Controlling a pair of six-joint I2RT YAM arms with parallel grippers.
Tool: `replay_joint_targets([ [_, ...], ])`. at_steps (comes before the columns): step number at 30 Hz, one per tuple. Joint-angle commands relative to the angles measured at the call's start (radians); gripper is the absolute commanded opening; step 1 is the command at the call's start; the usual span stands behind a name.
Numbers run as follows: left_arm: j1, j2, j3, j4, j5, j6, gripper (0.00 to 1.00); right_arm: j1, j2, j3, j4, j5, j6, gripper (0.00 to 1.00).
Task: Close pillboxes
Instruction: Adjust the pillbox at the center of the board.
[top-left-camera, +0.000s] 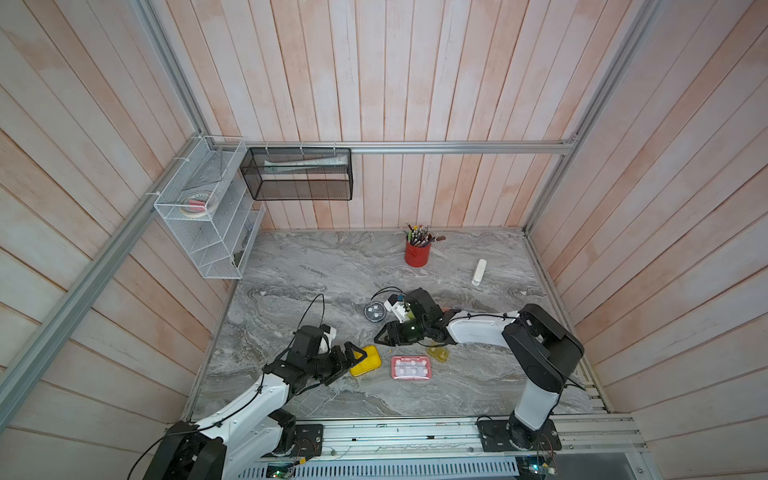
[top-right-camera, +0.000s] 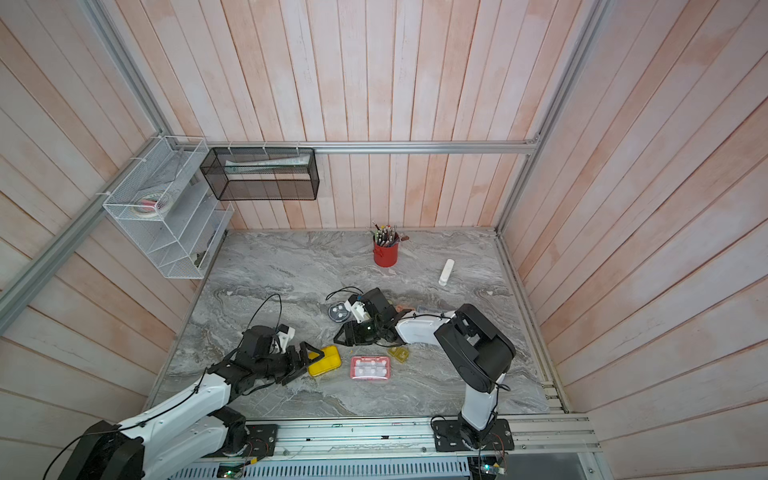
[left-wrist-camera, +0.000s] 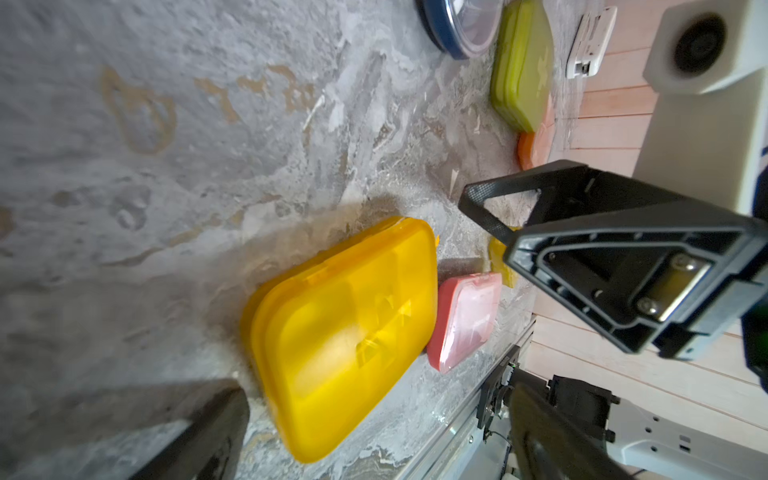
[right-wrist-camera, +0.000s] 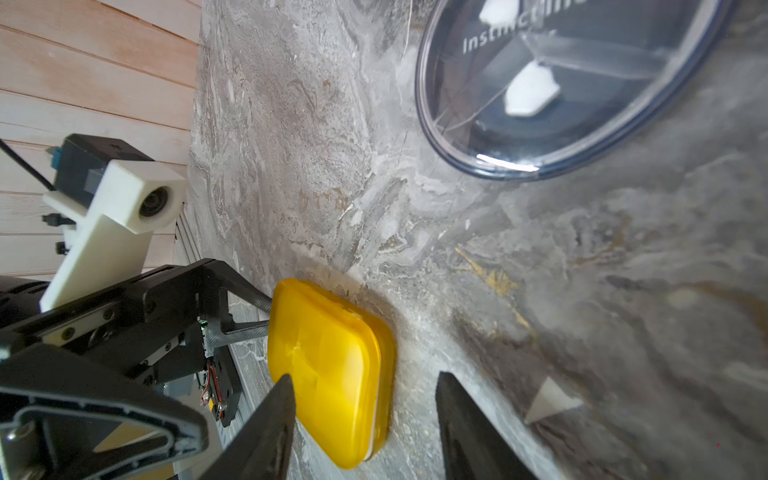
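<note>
The left tool (top-left-camera: 352, 365) stands wide apart and empty at the left end of the yellow pillbox (top-left-camera: 366, 360). The box lies flat on the desk (top-left-camera: 316, 266), lid down, perhaps unlatched. Just beyond it the right tool (top-left-camera: 380, 340) hovers half apart, holding nothing. Farther right lie the pink-red pillbox (top-left-camera: 410, 368) and the small olive pillbox (top-left-camera: 438, 354). They look light, stiff and slick, so press the lid's free edge while bracing the opposite side.

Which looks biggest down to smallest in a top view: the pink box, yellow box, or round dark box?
1-2. pink-red pillbox and yellow pillbox: about alike; the left tool covers the yellow one's edge, so unranked.
3. round dark pillbox: clearly smallest.
</note>
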Motion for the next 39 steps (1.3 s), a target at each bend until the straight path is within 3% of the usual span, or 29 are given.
replay_joint_targets([
  [1, 0.003, 0.078, -0.021, 0.106, 0.071, -0.03, 1.0, 0.011, 0.019, -0.009, 0.01, -0.01, 0.013, 0.56],
  [13, 0.034, 0.307, 0.094, 0.172, 0.086, 0.075, 1.0, 0.004, -0.028, 0.004, -0.081, 0.063, -0.006, 0.56],
  [28, 0.034, 0.148, 0.031, -0.015, 0.013, 0.145, 0.99, -0.003, -0.031, -0.041, -0.111, -0.006, -0.031, 0.56],
  [39, 0.034, 0.166, -0.028, 0.115, 0.063, 0.085, 0.96, 0.015, -0.015, -0.073, -0.05, -0.078, 0.014, 0.57],
])
